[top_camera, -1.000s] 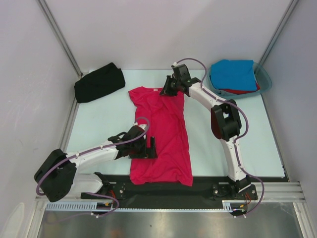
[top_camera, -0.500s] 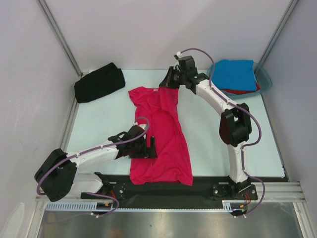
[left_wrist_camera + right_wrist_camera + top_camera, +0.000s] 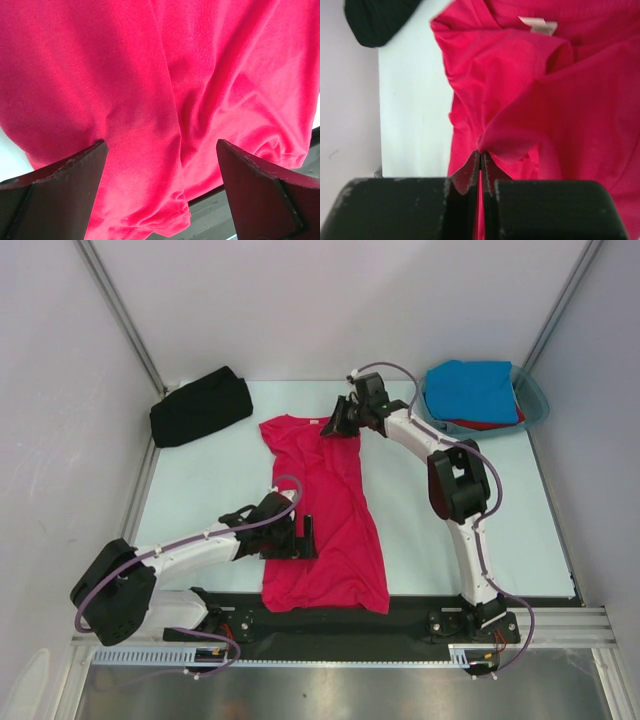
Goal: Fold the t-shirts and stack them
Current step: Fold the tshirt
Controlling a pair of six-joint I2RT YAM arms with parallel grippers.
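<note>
The crimson-pink t-shirt (image 3: 325,510), laid lengthwise on the table (image 3: 200,490), is best folded if the fold near its collar, pinched in the right gripper (image 3: 481,172), is carried across evenly while the cloth is steadied by the wide-spread left gripper (image 3: 162,150).

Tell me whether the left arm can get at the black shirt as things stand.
Probably yes. The left gripper is open and empty over the pink shirt, and only bare table lies toward the black shirt, though that corner is far.
</note>
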